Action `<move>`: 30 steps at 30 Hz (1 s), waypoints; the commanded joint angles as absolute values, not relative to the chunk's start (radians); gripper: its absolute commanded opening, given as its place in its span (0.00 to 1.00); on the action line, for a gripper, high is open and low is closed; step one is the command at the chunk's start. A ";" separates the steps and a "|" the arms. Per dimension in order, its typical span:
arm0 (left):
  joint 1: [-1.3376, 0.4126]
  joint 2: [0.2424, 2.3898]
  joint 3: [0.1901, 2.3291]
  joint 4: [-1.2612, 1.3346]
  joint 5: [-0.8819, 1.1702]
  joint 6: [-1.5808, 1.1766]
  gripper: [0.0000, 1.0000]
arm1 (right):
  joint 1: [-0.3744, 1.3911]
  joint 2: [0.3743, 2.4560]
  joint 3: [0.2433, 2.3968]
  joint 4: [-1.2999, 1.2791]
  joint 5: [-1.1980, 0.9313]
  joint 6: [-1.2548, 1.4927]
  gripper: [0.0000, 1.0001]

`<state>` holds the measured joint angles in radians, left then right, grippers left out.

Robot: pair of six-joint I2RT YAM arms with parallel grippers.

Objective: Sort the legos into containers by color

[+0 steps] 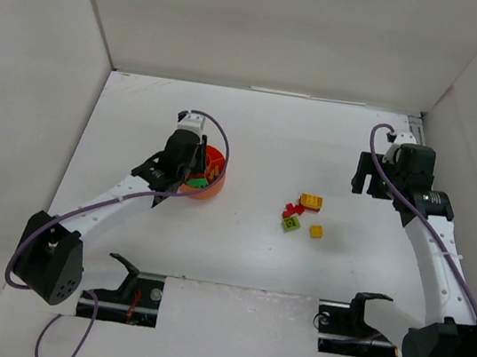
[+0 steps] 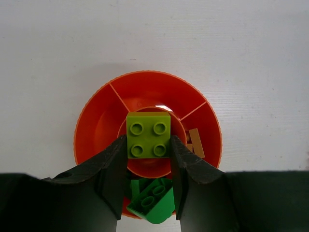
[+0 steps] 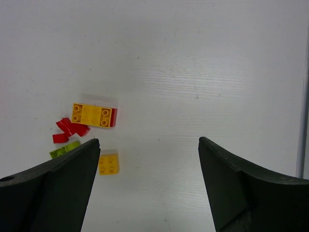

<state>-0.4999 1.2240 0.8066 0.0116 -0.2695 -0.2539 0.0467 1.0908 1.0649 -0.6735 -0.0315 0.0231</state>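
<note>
L claw (image 2: 148, 145) is clamped on a lime 2x2 brick (image 2: 148, 134), studs facing the wrist cam, fingers pressing its two flat opposite sides. The brick sits over the ctr well of the orange-red bowl (image 2: 149, 89); whether it hangs above the well or touches it can't be told. Just under the fingers, in the bowl's near compartment, a green brick (image 2: 152, 200) lies tilted. A brown-orange brick (image 2: 196, 142) lies in the compartment to the right of ctr; the far compartment looks bare. R claw (image 3: 148, 142) is spread wide w/ nothing btwn its fingers, well apart from the bowl, on the R arm's side. The unsorted cluster lies on the white table (image 1: 253, 261) btwn the bowl and R claw: a long yellow brick (image 3: 91, 115) stacked on a red one, red pieces (image 3: 70, 128) beside it, a second lime brick (image 3: 65, 150) partly hidden by a finger, and a small yellow brick (image 3: 108, 163) a bit apart. Handling, as judged: bricks look like hard, stiff, light plastic, not fragile, but glossy sides may slip or twist under an off-ctr pinch. Best hold is square across two flat parallel sides, low on the body, not on the studs. The red pieces touch each other, so a clean single pick there looks harder.
</note>
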 commanded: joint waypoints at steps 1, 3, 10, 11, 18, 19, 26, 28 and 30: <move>-0.502 1.221 0.793 0.015 -0.256 -0.264 0.25 | 0.041 1.089 1.088 -0.646 -0.018 0.015 0.87; -0.502 1.221 0.793 0.002 -0.256 -0.273 0.25 | 0.041 1.098 1.088 -0.646 -0.018 0.015 0.87; -0.502 1.200 0.773 -0.009 -0.256 -0.302 0.38 | 0.041 1.098 1.088 -0.646 -0.028 0.006 0.88; -0.502 1.189 0.764 -0.009 -0.256 -0.302 0.42 | 0.041 1.098 1.088 -0.646 -0.038 0.006 0.88; -0.502 1.160 0.764 0.002 -0.225 -0.302 0.53 | 0.113 1.088 1.078 -0.664 0.055 0.018 0.88; -0.502 1.149 0.764 0.002 -0.225 -0.302 0.53 | 0.129 1.088 1.078 -0.673 0.064 0.031 0.88; -0.502 1.075 0.856 -0.043 -0.227 -0.365 1.00 | 0.323 1.120 1.051 -0.695 0.141 0.127 0.88; -0.502 1.062 0.902 -0.105 -0.265 -0.432 1.00 | 0.412 1.137 1.026 -0.686 0.152 0.162 0.87; -0.502 1.052 0.934 -0.167 -0.334 -0.532 1.00 | 0.481 1.173 1.006 -0.654 0.161 0.228 0.87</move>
<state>-0.5026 1.0939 0.8577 -0.0963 -0.2489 -0.4000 0.4076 1.1355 1.0340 -0.6849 0.1215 0.1310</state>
